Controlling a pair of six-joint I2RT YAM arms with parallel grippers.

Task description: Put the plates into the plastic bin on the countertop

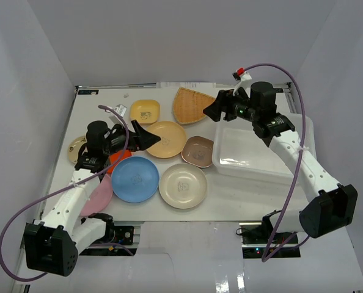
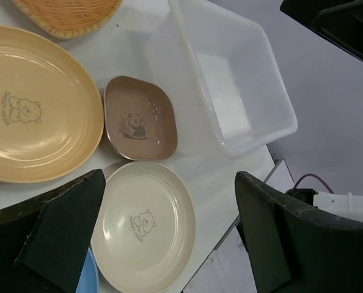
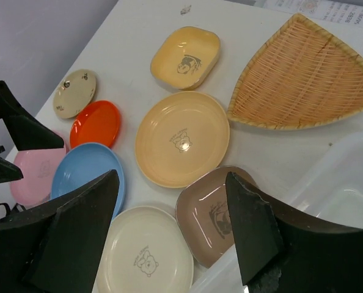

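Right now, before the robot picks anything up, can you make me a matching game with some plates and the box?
Things:
1. blue plate
2. brown plate
3. woven plate
4. plastic bin

Clues:
a. nothing inside it
b. fan-shaped, farthest back
c. round, nearest the front
d. rounded-square, closest to the bin

Pairs: 1-c, 2-d, 3-b, 4-a
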